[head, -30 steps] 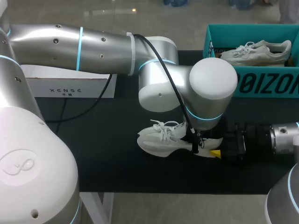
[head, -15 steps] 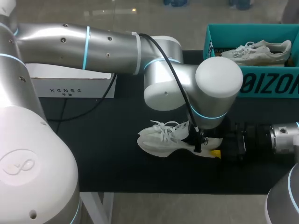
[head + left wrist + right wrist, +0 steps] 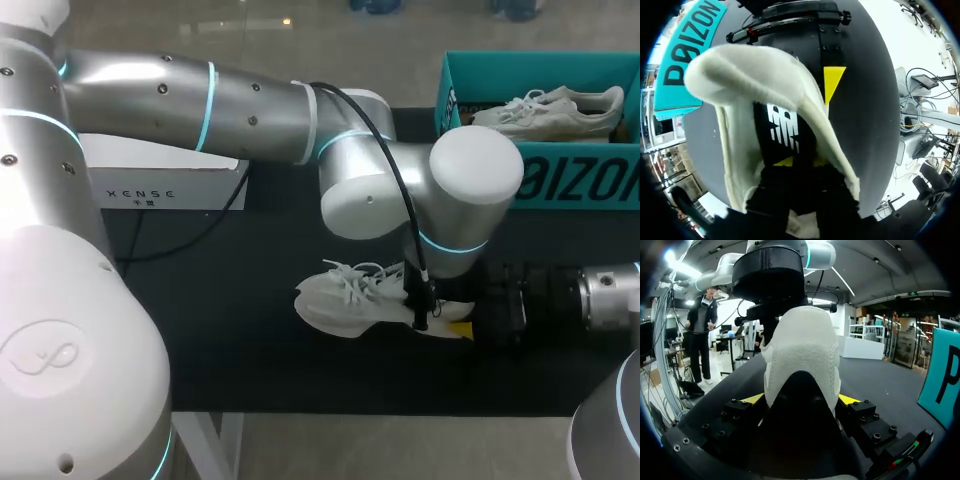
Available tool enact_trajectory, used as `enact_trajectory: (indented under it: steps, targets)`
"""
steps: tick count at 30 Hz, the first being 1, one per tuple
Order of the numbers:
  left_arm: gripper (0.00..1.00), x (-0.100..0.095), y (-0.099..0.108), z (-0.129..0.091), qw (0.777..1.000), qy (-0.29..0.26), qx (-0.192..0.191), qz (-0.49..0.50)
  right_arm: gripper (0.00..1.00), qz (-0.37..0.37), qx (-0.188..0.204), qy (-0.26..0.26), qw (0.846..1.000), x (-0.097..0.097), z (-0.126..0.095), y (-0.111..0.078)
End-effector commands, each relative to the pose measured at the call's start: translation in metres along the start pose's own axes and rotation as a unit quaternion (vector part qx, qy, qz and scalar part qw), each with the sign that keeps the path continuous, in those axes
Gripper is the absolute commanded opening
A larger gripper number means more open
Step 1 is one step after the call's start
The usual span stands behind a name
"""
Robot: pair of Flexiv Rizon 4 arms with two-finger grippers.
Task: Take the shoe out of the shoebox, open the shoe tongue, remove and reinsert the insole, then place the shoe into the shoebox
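At the left of the black counter point(image 3: 230, 340), a white box point(image 3: 170, 185). From the left side, the left arm point(image 3: 250, 95), stretched past the middle and bent down over a white sneaker point(image 3: 345, 300). Sneaker upright on its sole at mid-counter, outside the box, toe to the left, laces loose. Down in the sneaker's mouth, the left jaws, low over the black insole point(image 3: 785, 125) with its white logo; no telling whether pinched on it or merely resting there. At the heel, the right jaws, clamped on the sneaker from both sides, a yellow tip point(image 3: 752, 399) against each flank. Behind them, the right arm point(image 3: 605, 295), in from the right edge, low and level over the counter. At the far right back, the teal shoebox point(image 3: 470, 75), open, with a second pale sneaker point(image 3: 555, 110) lying inside.
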State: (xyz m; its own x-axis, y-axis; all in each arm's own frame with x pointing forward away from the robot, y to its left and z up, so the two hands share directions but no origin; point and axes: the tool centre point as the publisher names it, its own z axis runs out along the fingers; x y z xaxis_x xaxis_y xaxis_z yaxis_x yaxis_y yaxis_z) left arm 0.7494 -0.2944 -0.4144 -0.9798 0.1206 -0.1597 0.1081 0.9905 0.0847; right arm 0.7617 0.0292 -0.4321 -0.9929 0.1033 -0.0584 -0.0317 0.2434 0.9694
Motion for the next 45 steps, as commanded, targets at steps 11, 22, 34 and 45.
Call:
enact_trajectory:
  steps: [11,22,34,45]
  targets:
    - [0.00,0.002,-0.006,0.040,0.999,-0.029,0.003,-0.022,0.00,0.001,0.000,0.000,1.000,0.000,0.003,-0.001]
    - [0.00,-0.003,0.010,0.004,0.996,-0.070,0.024,-0.041,0.00,0.001,0.000,0.000,1.000,0.000,0.003,-0.001]
    - [0.00,-0.006,0.017,-0.033,0.993,-0.095,0.048,-0.053,0.00,0.001,0.000,0.000,1.000,0.000,0.003,-0.001]
    - [0.00,-0.018,0.032,-0.060,0.989,-0.110,0.064,-0.073,0.00,0.001,0.000,0.000,1.000,0.000,0.003,-0.001]
